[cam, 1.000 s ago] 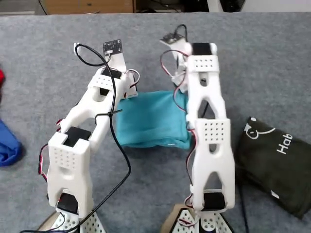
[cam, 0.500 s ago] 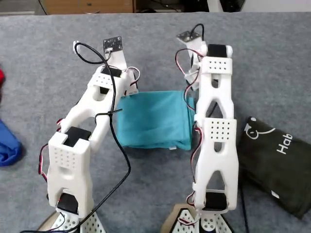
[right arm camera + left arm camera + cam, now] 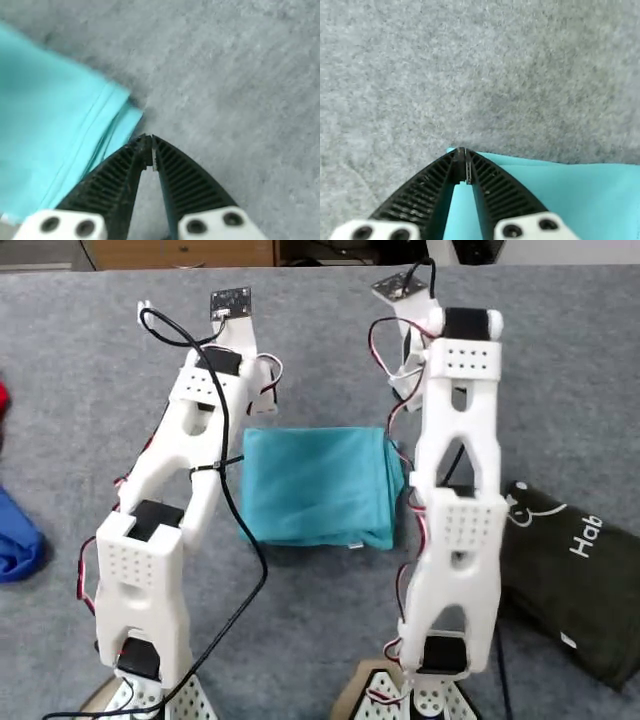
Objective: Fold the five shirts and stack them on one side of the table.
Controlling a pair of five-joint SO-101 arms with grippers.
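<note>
1. Surface (image 3: 80, 360): grey, felt-like, and lying under the teal shirt and everything else listed.
2. Right arm (image 3: 455, 490): white, and stretched along the teal shirt's right edge, with its wrist past the shirt's far right corner.
3. Left arm (image 3: 170, 470): white with a black cable, running along the teal shirt's left edge, with its wrist past the far left corner.
4. Dark shirt (image 3: 570, 580): blackish with pale print, folded into a flat rectangle. It lies to the right of the teal shirt, beyond the right arm.
5. Teal shirt (image 3: 318, 485): folded into a flat rectangle between the two arms, with layered edges showing on its right side.
6. Blue shirt (image 3: 15, 540): crumpled, well apart from the teal shirt to the left, at the frame edge.
7. Red item (image 3: 3, 398): a sliver, far left of the teal shirt. Its kind cannot be told.
8. Left tool (image 3: 462, 160): black ribbed jaws drawn together at the tips and holding nothing, over the teal shirt's corner. Contact with the shirt cannot be told.
9. Right tool (image 3: 148, 145): jaws likewise closed and empty, over bare surface just beside the teal shirt's layered corner.
</note>
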